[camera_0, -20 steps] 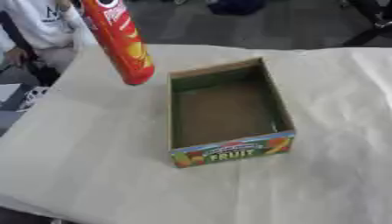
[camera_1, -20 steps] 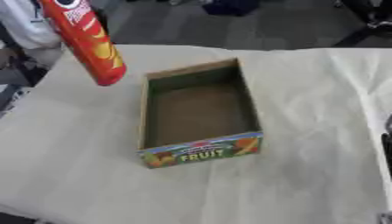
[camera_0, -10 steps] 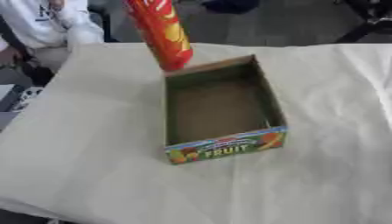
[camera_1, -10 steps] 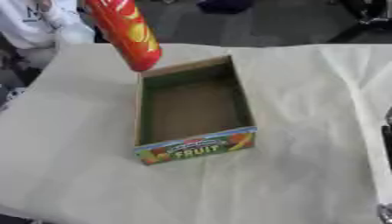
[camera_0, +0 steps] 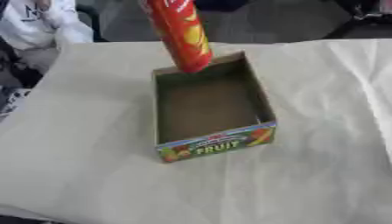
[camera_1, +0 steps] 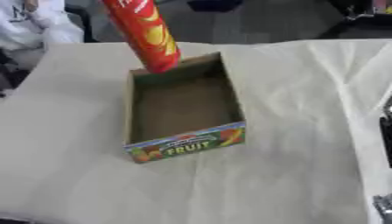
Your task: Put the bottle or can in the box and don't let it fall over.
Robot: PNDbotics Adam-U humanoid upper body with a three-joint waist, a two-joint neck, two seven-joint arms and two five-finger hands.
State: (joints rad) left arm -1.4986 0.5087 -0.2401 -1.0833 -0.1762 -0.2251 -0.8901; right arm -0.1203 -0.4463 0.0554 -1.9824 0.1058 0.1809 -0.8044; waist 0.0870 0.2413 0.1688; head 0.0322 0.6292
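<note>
Left eye view: red can (camera_0: 180,33), tall, tilted, its lower end hanging above the middle of the far wall of the FRUIT box (camera_0: 212,114) on the cloth-covered surface (camera_0: 76,166); the box is empty. I see no hand holding it, so I cannot tell its grip.

Right eye view: same can, base over the far wall. Risk, as I judge it: lowered tilted, the base catches that wall and the can topples; right hand not seen
</note>
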